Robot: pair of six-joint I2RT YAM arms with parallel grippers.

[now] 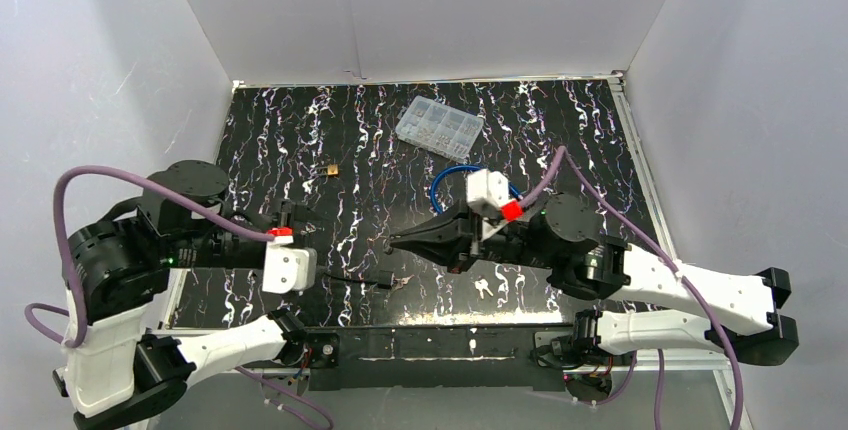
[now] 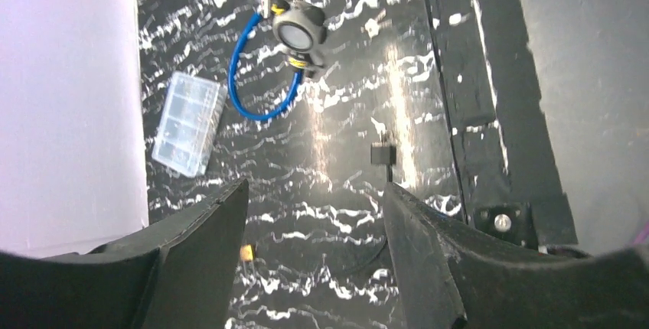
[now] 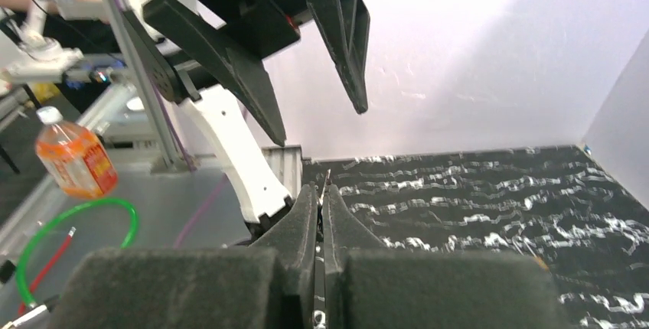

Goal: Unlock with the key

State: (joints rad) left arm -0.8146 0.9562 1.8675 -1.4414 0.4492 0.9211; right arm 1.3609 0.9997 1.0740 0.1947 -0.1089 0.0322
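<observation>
My right gripper (image 1: pixel 394 244) is shut on a thin metal key (image 3: pixel 327 179), whose tip pokes out past its fingertips (image 3: pixel 306 199). It points left over the black marbled mat (image 1: pixel 300 130). A small black lock body (image 1: pixel 385 280) with a thin black cable lies on the mat just below that tip, and it also shows in the left wrist view (image 2: pixel 383 153). My left gripper (image 2: pixel 315 191) stands open a short way left of the lock, with nothing between its fingers; from above it (image 1: pixel 335 273) faces right. Loose keys (image 1: pixel 483 288) lie near the front edge.
A blue cable loop (image 1: pixel 462 172) lies behind my right wrist. A clear compartment box (image 1: pixel 438 125) sits at the back. A small brass piece (image 1: pixel 331 168) lies on the mat. White walls close in three sides. Off the table stand an orange bottle (image 3: pixel 75 162) and a green hose (image 3: pixel 46 229).
</observation>
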